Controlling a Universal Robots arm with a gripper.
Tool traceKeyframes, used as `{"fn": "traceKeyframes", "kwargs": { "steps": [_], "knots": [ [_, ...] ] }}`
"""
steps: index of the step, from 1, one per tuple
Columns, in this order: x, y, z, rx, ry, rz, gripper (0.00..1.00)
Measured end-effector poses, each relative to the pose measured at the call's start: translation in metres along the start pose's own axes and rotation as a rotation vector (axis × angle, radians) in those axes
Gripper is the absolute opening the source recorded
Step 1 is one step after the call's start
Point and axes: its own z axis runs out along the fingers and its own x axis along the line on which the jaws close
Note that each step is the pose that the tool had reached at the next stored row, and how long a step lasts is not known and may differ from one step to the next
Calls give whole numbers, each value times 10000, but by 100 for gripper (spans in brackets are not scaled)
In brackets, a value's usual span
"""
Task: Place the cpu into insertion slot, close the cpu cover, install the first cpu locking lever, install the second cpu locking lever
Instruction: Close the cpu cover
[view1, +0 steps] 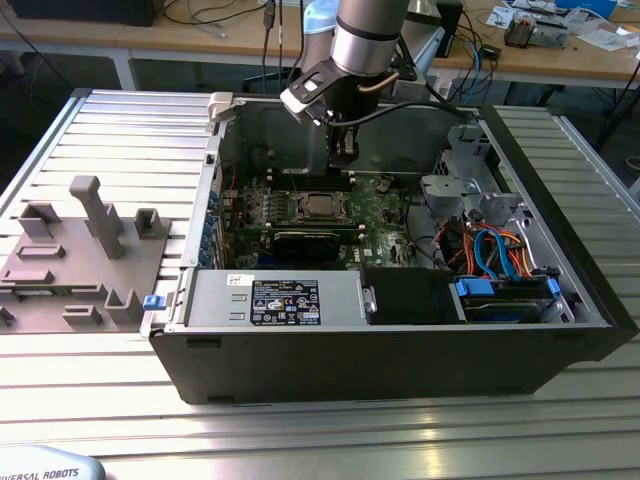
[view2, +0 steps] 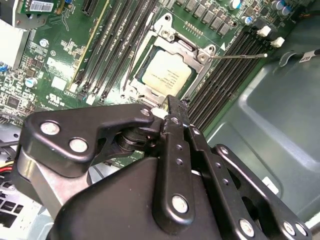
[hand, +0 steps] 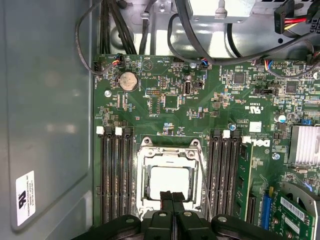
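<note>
The cpu (view2: 165, 75) lies flat in its socket on the green motherboard (hand: 165, 105), its pale metal top showing through the window of the cpu cover (view2: 199, 54), which lies down over it. One thin wire locking lever (view2: 240, 56) sticks out sideways from the socket, over the memory slots. Another thin lever (view2: 131, 65) runs along the opposite side. My gripper (hand: 172, 196) hangs just above the socket's edge, shut, with nothing between the fingers. In the exterior view the gripper (view1: 343, 152) hovers inside the open computer case (view1: 400, 350), above the socket (view1: 320, 207).
Black memory slots (hand: 115, 175) flank the socket on both sides. Cables (hand: 130, 30) run along the case wall. A drive cage (view1: 470, 180) and blue and orange cables (view1: 495, 250) fill the exterior view's right. A grey fixture tray (view1: 80, 250) lies outside the case.
</note>
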Motion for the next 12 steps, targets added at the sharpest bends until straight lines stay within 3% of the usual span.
{"fn": "traceKeyframes", "kwargs": {
  "steps": [5, 8, 12],
  "knots": [
    [0, 0, -1, 1, -1, 0, 11],
    [0, 0, 3, -472, -17, -10, 11],
    [0, 0, 3, -598, -22, -13, 11]
  ]
}}
